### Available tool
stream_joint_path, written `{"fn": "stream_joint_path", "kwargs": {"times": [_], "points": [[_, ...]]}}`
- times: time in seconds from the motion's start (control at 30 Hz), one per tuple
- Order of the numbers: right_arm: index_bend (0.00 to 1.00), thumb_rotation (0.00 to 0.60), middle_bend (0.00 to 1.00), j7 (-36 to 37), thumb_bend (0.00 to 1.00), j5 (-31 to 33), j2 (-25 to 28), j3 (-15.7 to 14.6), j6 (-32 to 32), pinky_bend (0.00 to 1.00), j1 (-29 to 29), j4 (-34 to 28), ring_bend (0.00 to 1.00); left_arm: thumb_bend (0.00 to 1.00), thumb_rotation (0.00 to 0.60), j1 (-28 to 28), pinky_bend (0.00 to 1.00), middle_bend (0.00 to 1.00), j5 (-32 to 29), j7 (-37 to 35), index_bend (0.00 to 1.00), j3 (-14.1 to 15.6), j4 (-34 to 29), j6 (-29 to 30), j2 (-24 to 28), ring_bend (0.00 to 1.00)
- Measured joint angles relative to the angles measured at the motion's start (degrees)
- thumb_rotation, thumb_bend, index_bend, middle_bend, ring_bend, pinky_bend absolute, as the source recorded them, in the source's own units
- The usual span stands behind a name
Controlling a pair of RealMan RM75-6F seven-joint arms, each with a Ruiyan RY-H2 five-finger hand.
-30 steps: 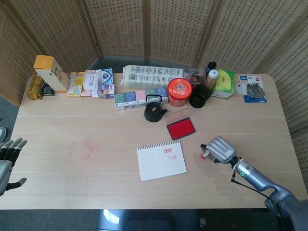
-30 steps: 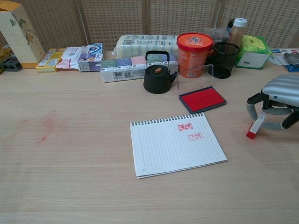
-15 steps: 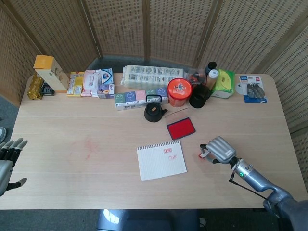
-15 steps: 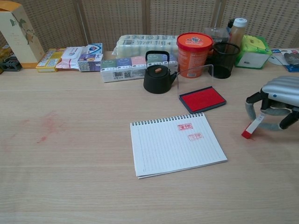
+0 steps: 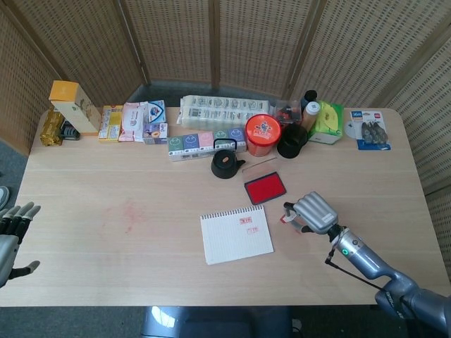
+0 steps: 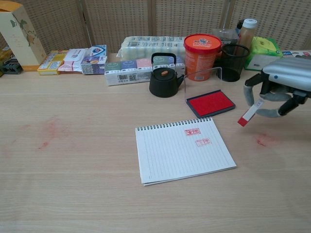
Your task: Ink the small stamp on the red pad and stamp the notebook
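- The right hand [image 6: 277, 94] pinches the small white stamp with a red inked tip [image 6: 249, 112] between thumb and fingers, tilted, its red end hanging down toward the desk and clear of the wood. It hovers just right of the rectangular red ink pad in its dark tray [image 6: 211, 103].
- The left hand [image 5: 13, 229] hovers by the left desk edge, well away from the pad, fingers spread and holding nothing.
- The white spiral-bound notebook [image 6: 182, 149] lies just in front of the pad and already carries 2 red marks near its top edge.
- Risks, as I judge them: the stamp is slanted, so pressing it on the pad at that angle could ink only 1 edge and give a partial print. The pinch looks light, so the stamp may twist or slip on contact. The pad's clear upright lid [image 6: 204, 74] stands behind it and could be clipped by the fingers.
- Since 1 second ago, the right hand has lifted the stamp off the light wooden desk [image 6: 73, 184] and carried it toward the pad. A red smudge [image 6: 261, 142] shows on the desk to the right of the pad.
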Motion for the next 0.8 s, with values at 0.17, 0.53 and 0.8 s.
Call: {"fn": "stream_joint_path", "kwargs": {"times": [0.17,0.53,0.8], "points": [[0.61,0.600,0.94,-12.0,0.46,5.5,1.6,4.1,-4.4,1.00,1.8,-7.6,1.00,0.00,0.600,0.2,0.00,0.00,0.7,-1.5,0.00,0.1,0.1,0.5,0.6,0.00],[0.62,0.600,0.95,-40.7,0.47,30.3,0.4,12.7,-12.3,1.00,6.2,-18.1,1.00,0.00,0.600,0.4,0.00,0.00,2.1,-4.7,0.00,0.5,0.5,0.9,1.8,0.00],[0.62,0.600,0.95,-53.2,0.47,47.1,-4.1,16.0,-12.2,1.00,10.5,-19.7,1.00,0.00,0.600,0.2,0.00,0.00,2.3,-6.5,0.00,0.5,0.9,0.6,2.3,0.00]]}}
